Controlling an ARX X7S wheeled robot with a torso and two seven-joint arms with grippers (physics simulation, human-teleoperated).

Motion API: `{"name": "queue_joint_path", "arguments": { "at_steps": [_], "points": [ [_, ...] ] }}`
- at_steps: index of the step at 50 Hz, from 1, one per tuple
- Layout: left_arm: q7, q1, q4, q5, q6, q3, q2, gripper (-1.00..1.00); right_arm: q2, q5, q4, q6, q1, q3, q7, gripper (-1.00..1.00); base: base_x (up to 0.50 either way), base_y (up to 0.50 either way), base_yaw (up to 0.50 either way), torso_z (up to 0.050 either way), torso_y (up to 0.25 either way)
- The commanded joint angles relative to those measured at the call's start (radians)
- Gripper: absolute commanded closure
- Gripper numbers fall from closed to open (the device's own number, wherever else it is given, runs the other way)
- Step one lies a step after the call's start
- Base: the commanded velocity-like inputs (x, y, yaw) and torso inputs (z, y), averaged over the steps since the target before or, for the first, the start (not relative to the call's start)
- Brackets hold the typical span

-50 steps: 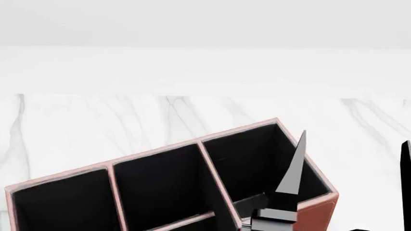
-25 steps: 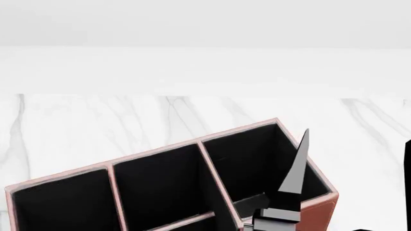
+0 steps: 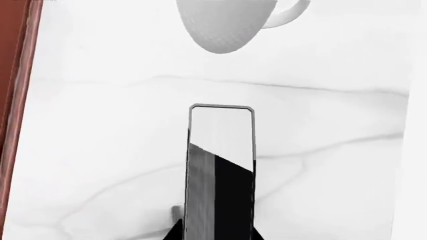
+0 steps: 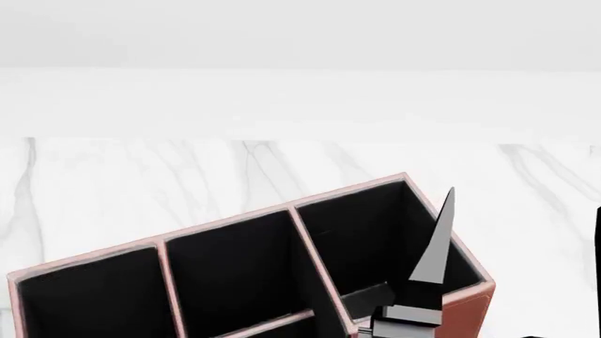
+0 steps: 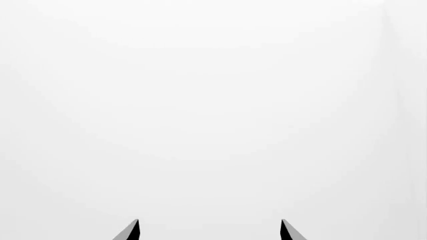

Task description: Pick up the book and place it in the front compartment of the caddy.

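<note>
- The left end effector (image 4: 406, 318) was out of the head view, closed on the book (image 4: 434, 243). Its fingers were almost wholly hidden in the left wrist view, so this grip was judged from the book standing out of it.
- The book was in the air, not on the worktop (image 4: 141, 183). A finger of the right end effector rose steeply tilted over the right-hand end of the caddy (image 4: 235, 220), with its upper tip crossing the end rim.
- The right end effector (image 5: 209, 230) was open, with its fingertips well apart, nothing between them and only blank white beyond.
- Step in hand, as judged: carrying the book to the front compartment, which showed only partly at the bottom of the head view.
- Recommended method: turn the book so that its thin edge runs parallel to the dividers, bring it square over the near slot, and lower it clear of the rim before letting go. A tilted entry could catch a divider or drop the book into a rear compartment.
- Seen from the wrist, the book (image 3: 220, 170) was a narrow rectangle with rounded corners, pale at the far end and black nearer.
- The caddy wall (image 3: 13, 75) lay to one side of it.
- A white mug (image 3: 227, 25) stood beyond it, well apart.
</note>
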Motion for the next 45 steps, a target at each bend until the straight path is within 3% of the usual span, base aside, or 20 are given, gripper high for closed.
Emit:
{"name": "queue_joint_path", "arguments": {
  "at_steps": [1,14,29,45],
  "points": [
    [0.032,-0.003,-0.004,0.023,0.009,-0.006,0.018,1.00,-0.007,0.008,-0.012,-0.017,0.005,0.011,-0.023,-1.00,0.00,0.00,0.00,0.000,0.000],
    [0.016,-0.042,0.047,0.016,-0.001,-0.018,-0.008,1.00,0.007,0.012,-0.005,-0.035,0.008,-0.001,-0.010,-1.00,0.00,0.00,0.00,0.000,0.000],
    [-0.007,-0.112,0.208,-0.052,0.081,-0.151,-0.181,1.00,0.028,0.017,-0.007,-0.055,0.006,-0.007,0.010,-1.00,0.00,0.00,0.00,0.000,0.000],
    [0.009,-0.153,0.255,-0.081,0.097,-0.205,-0.297,1.00,0.051,0.026,-0.013,-0.069,0.012,-0.016,0.031,-1.00,0.00,0.00,0.00,0.000,0.000]
  ]
}}
